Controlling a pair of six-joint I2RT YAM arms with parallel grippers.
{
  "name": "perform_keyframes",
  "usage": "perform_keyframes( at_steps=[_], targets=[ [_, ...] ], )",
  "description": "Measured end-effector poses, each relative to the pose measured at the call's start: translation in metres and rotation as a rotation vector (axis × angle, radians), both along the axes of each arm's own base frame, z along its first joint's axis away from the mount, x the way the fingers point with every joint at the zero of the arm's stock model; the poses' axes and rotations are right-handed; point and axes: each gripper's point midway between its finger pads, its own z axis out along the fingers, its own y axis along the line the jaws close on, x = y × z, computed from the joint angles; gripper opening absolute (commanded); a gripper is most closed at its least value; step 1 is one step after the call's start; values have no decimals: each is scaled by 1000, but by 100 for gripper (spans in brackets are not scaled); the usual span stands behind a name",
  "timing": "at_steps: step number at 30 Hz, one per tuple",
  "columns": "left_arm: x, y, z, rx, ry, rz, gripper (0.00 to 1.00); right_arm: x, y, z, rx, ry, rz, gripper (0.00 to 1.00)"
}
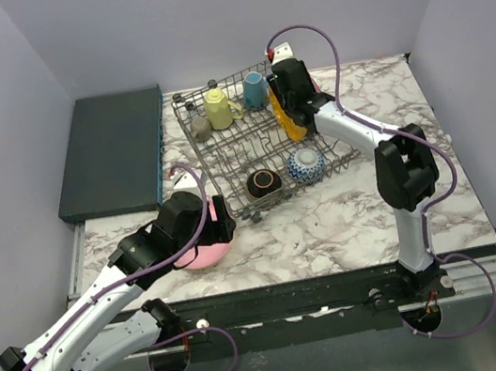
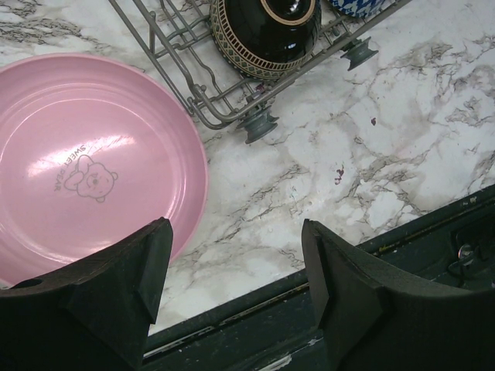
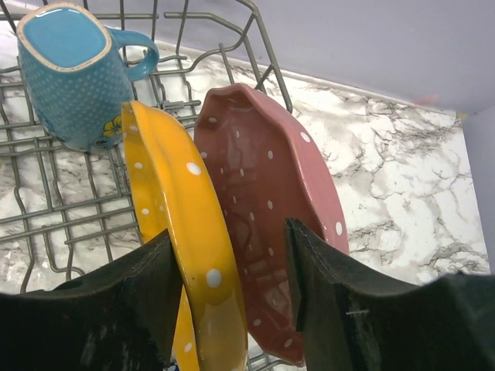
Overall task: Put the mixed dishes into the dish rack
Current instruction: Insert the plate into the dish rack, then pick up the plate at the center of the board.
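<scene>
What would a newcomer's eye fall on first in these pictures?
Probably the orange plate and red plate, standing on edge side by side in the rack, with the right gripper straddling the orange one beside a blue mug. Next comes the pink plate, lying flat on the table just outside the rack, close to the open left gripper.

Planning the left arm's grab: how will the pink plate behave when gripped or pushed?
The pink plate shines, so its rim is probably slippery. Flat on the smooth marble table, it would likely slide, not tip.
</scene>
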Motion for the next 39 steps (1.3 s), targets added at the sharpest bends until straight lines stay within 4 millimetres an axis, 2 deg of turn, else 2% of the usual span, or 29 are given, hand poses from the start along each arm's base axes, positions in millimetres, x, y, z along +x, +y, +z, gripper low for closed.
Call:
perform_keyframes(
  at_steps=[11,20,28,35,39],
  targets=[
    [0,0,0,1,1,1,74,-5,2,15,61,-16,-1,66],
    [1,1,-1,4,4,5,74,-23,9,45,176,-25,34,67],
    [2,1,-3,8,7,7,74,-54,13,64,303,6,73,69],
    [3,0,-3,7,10,11,74,-93,15,57,387,81,120,70],
    [4,-1,-10,21,34,26,74,-119,16,53,446,123,152,70]
  ],
)
